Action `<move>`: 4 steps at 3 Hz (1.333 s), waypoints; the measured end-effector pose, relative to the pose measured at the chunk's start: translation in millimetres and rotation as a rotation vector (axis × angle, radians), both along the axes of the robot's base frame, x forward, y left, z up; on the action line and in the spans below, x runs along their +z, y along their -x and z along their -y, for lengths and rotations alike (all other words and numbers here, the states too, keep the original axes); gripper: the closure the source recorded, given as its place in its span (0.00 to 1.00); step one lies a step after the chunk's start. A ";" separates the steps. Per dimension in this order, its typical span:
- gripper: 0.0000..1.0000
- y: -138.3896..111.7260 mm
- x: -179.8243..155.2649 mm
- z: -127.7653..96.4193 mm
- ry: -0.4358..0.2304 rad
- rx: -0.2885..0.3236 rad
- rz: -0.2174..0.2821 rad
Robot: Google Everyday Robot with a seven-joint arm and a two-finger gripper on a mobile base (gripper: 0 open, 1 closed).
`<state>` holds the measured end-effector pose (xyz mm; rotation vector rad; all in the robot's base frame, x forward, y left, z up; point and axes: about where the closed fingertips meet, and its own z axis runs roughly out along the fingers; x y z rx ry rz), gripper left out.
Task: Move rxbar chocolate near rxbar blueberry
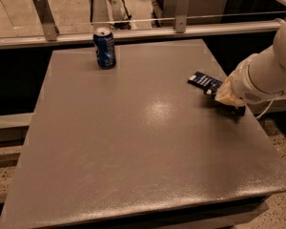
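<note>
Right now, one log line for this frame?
gripper: at table right edge, holding rxbar chocolate | rxbar blueberry: just left of gripper | soda can: back left, upright

The grey matte surface [133, 147] lies open through centre and bottom; an upright blue metal soda can [105, 47] blocks the upper left, and the end effector [222, 97] occupies the right edge.
</note>
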<state>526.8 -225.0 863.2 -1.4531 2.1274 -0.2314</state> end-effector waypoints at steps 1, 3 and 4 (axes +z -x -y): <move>1.00 5.3 -0.8 17.0 0.000 -0.039 -0.001; 0.51 15.8 -8.3 26.5 -0.010 -0.077 -0.018; 0.28 17.0 -14.8 23.1 -0.026 -0.076 -0.027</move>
